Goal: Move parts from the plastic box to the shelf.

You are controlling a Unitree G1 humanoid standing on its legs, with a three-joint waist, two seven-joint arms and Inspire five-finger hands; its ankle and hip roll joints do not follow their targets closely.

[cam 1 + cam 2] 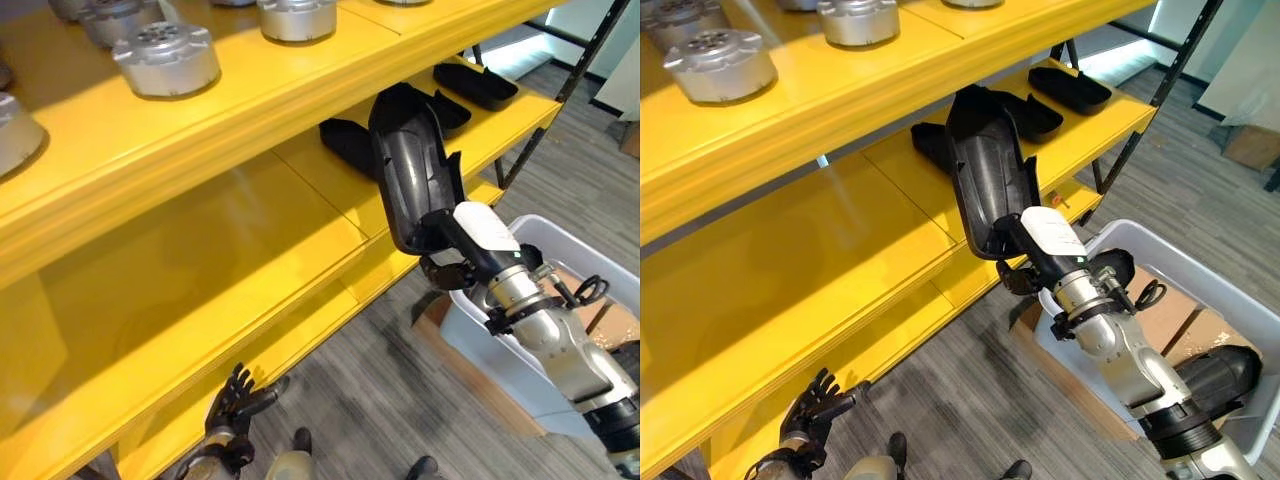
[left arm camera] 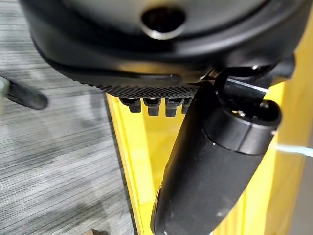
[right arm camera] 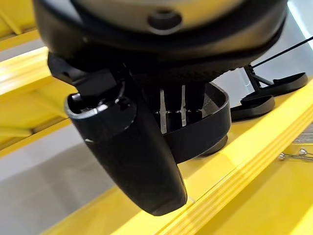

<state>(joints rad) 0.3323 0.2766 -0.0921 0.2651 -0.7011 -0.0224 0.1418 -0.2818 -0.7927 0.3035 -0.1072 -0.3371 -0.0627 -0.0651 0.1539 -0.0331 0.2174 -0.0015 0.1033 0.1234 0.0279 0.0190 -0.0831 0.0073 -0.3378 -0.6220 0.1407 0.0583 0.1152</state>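
Observation:
My right hand point(image 1: 468, 256) is shut on the lower end of a long black plastic shell point(image 1: 410, 165), its black thumb point(image 1: 1052, 232) pressed on the outside. The shell stands nearly upright in front of the middle yellow shelf point(image 1: 300, 215), its top end close under the upper shelf's front edge. In the right wrist view the shell's rim point(image 3: 208, 125) curves past my thumb point(image 3: 132, 147), above the shelf board. The white plastic box point(image 1: 585, 255) stands on the floor below my right arm. My left hand point(image 1: 237, 398) hangs low by the bottom shelf's edge, fingers spread and holding nothing.
Other black shells point(image 1: 350, 145) point(image 1: 475, 85) lie further along the middle shelf. Round metal parts point(image 1: 165, 55) point(image 1: 297, 18) sit on the upper shelf. A black slanted shelf strut point(image 1: 545, 115) stands at the shelf's right end. Grey striped floor point(image 1: 370, 390) lies between shelf and box.

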